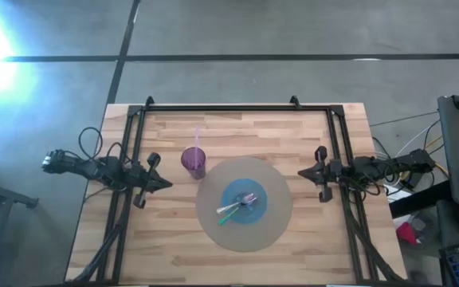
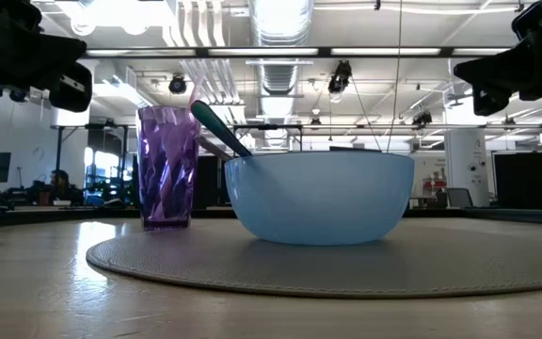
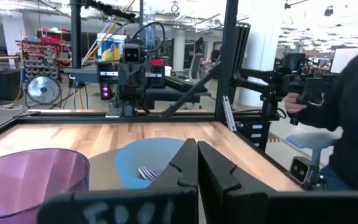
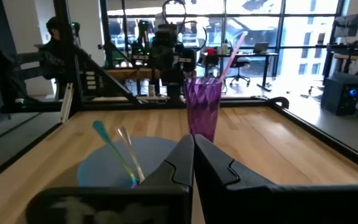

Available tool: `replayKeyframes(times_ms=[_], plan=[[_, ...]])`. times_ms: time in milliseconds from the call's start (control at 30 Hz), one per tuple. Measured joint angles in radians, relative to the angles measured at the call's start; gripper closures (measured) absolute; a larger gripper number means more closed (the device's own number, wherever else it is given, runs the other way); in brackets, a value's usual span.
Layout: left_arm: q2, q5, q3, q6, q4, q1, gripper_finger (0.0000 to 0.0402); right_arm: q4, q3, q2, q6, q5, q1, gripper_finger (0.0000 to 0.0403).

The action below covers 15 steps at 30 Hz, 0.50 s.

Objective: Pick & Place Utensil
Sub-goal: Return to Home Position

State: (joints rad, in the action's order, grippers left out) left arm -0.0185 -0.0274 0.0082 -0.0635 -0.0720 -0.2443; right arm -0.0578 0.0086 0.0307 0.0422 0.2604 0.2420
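Note:
A light blue bowl (image 1: 245,203) sits on a round grey mat (image 1: 213,217) in the middle of the table. Several utensils lie in it, a fork (image 1: 248,198) and a green-handled one (image 1: 229,214); their handles (image 4: 114,146) stick out over the rim. A purple tumbler (image 1: 194,161) with a pink straw (image 1: 197,135) stands just beyond the mat's left side. My left gripper (image 1: 168,184) hovers left of the mat, shut and empty. My right gripper (image 1: 300,173) hovers right of it, also shut and empty.
Black frame rails (image 1: 229,109) run along the table's far edge and down both sides. Bare wood lies in front of the mat (image 1: 237,267) and beyond it. A person (image 3: 353,118) stands past the table's edge in the left wrist view.

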Motion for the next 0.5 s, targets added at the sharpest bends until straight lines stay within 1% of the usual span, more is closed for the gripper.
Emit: replayKeyframes(times_ms=[500], plan=[[-0.004, 0.000, 0.000, 0.000, 0.001, 0.000, 0.0401, 0.001, 0.000, 0.006, 0.007, 0.001, 0.000, 0.0394]])
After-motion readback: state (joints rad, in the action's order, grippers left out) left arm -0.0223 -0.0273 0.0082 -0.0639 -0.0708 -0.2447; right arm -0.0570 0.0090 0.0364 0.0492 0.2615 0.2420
